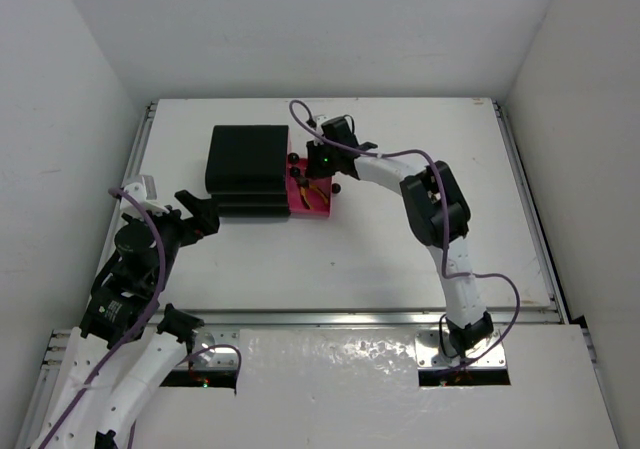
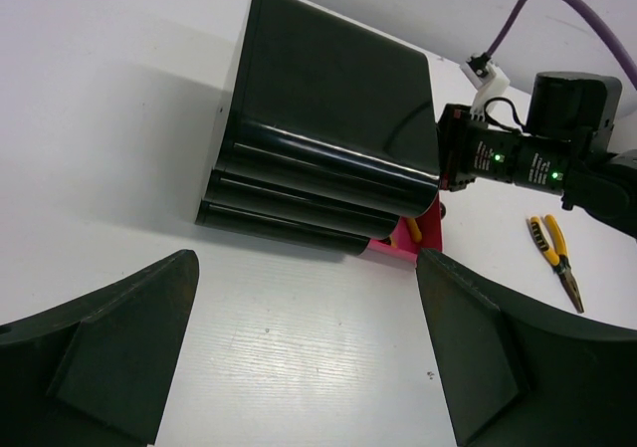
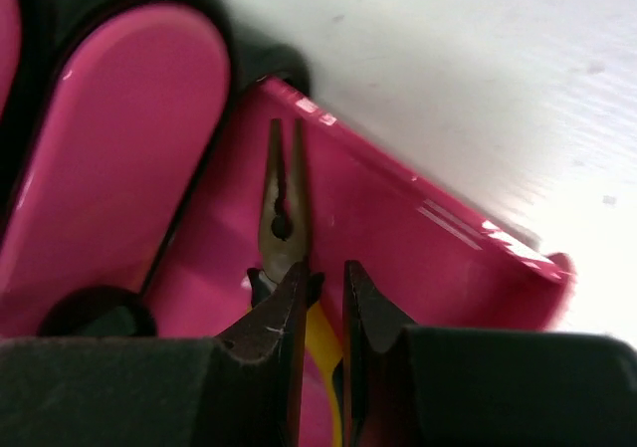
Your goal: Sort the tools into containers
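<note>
Pliers (image 3: 282, 213): laid in open pink drawer (image 3: 398, 218), nose pointed away from right fingers (image 3: 274, 352).
Right fingers: pinched on yellow handle.
Left fingers (image 2: 119, 337): spread wide.

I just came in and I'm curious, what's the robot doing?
The right arm's tool is at the open pink drawer of the black chest, right on some yellow-handled pliers; whether it grips them is unclear. The left arm's tool hangs open near the chest. Other pliers lie on the table.
</note>
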